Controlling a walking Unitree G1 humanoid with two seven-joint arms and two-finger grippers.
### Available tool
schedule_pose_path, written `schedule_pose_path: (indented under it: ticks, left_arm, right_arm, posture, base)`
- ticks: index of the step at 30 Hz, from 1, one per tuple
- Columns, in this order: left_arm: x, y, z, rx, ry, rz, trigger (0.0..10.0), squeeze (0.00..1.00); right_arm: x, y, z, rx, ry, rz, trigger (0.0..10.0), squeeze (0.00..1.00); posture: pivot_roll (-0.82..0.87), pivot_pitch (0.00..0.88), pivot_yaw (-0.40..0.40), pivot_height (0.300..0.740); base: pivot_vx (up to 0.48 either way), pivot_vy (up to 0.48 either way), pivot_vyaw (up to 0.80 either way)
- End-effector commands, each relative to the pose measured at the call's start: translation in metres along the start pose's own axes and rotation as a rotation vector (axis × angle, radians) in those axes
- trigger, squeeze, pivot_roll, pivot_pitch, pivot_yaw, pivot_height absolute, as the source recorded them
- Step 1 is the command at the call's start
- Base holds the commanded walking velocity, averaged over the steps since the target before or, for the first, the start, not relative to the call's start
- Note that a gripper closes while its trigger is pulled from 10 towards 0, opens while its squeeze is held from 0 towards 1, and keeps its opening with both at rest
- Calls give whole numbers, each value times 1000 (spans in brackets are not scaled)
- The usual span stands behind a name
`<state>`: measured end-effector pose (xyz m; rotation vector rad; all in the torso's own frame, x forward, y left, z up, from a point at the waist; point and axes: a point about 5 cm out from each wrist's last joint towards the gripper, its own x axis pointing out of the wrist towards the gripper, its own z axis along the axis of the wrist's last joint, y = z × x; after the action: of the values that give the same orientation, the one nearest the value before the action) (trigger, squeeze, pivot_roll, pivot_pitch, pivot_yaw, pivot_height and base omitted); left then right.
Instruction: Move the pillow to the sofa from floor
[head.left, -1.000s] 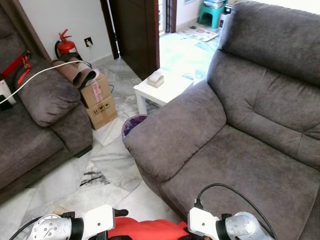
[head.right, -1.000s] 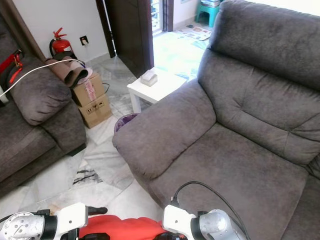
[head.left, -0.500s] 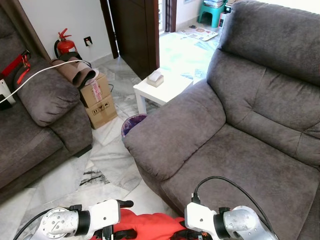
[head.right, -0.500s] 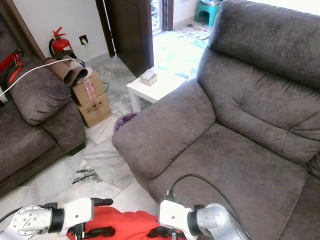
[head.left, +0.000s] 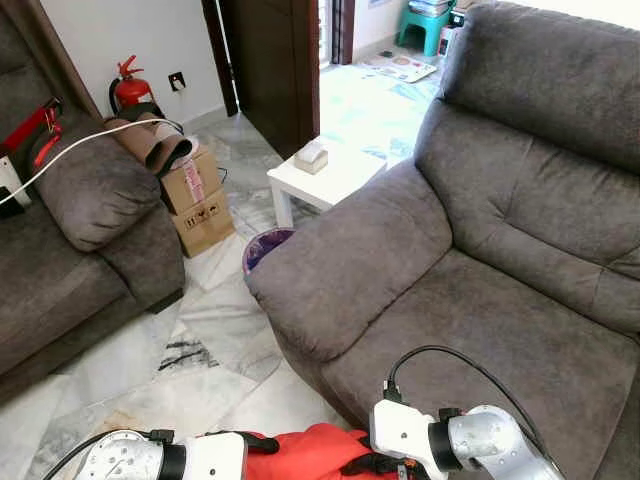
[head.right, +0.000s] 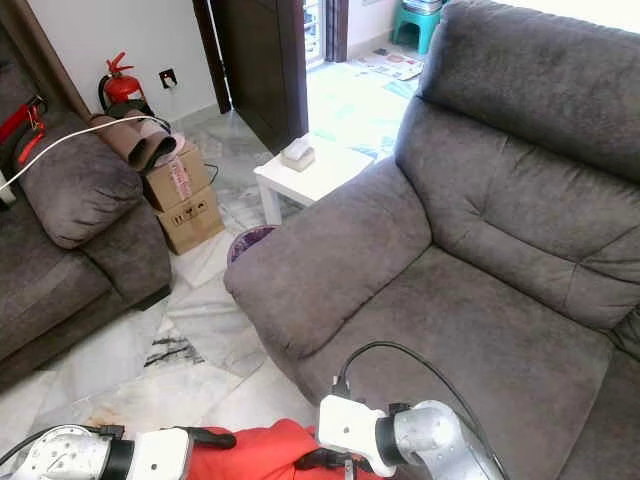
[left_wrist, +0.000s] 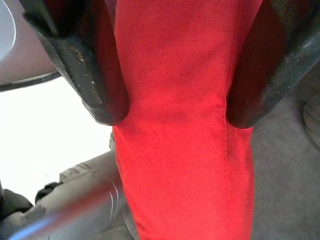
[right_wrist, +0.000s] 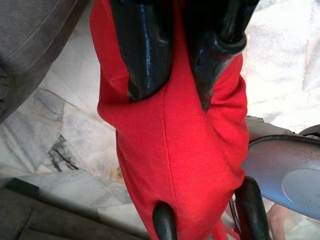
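Red pillow (head.left: 310, 450) held off the marble floor (head.left: 200, 340) at the near edge, pinched between left tool (left_wrist: 172, 107) and right tool (right_wrist: 172, 87), the right clenched on its fabric, the left's fingers wide apart astride it. Beyond, grey sofa (head.left: 480, 290).

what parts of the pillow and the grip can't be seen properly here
- Pillow: in the left eye view the bottom edge cuts it off, so its full shape and size are unknown.
- Left gripper: the wrist view sits too close; pillow cloth hides how deep the fingers reach.
- Right gripper: its fingers press into the cloth, hiding the tips.
- Sofa: the right side runs off frame.
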<state>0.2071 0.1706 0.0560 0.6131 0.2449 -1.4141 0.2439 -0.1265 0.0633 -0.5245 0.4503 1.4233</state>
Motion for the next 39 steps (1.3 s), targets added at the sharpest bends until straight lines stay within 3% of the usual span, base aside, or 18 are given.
schedule_pose_path:
  ticks: [1, 5, 11, 14, 20, 28, 34, 36, 39]
  left_arm:
    - [-6, -6, -10, -12, 56, -44, 10000, 0]
    - [-9, -15, -22, -48, 148, -93, 10000, 0]
    - [-11, -8, -33, -82, 158, 30, 10000, 0]
    - [-13, -9, -36, -84, 175, 40, 10000, 0]
    - [-17, -26, -49, -153, 213, 24, 10000, 0]
    - [-22, -36, -60, -132, 278, 0, 10000, 0]
    - [-26, -35, -62, -118, 298, 46, 10000, 0]
    - [-30, -30, -67, -153, 307, 138, 10000, 0]
    - [-32, -28, -70, -190, 305, 190, 10000, 0]
  right_arm:
    - [-6, -9, 29, -90, -114, -30, 10000, 0]
    - [-10, -14, 32, -99, -124, -67, 10000, 0]
    - [-12, -14, 34, -113, -120, -69, 10000, 0]
    - [-13, -14, 34, -115, -120, -71, 10000, 0]
    - [-15, -18, 32, -111, -112, -91, 10000, 0]
    - [-18, -18, 31, -109, -111, -88, 10000, 0]
    - [-21, -19, 28, -106, -99, -101, 10000, 0]
    - [-21, -20, 28, -101, -98, -106, 10000, 0]
    - [-22, -19, 27, -99, -98, -107, 10000, 0]
  posture:
    - [61, 151, 29, 740]
    - [61, 147, 33, 740]
    - [61, 136, 28, 740]
    - [60, 129, 30, 740]
    - [56, 116, 32, 740]
    - [60, 111, 30, 740]
    - [62, 113, 31, 740]
    - [62, 117, 32, 740]
    - [64, 121, 33, 740]
  base:
    - [0, 0, 0]
    - [0, 0, 0]
    - [0, 0, 0]
    - [0, 0, 0]
    - [0, 0, 0]
    - [0, 0, 0]
    - [0, 0, 0]
    - [0, 0, 0]
    - [0, 0, 0]
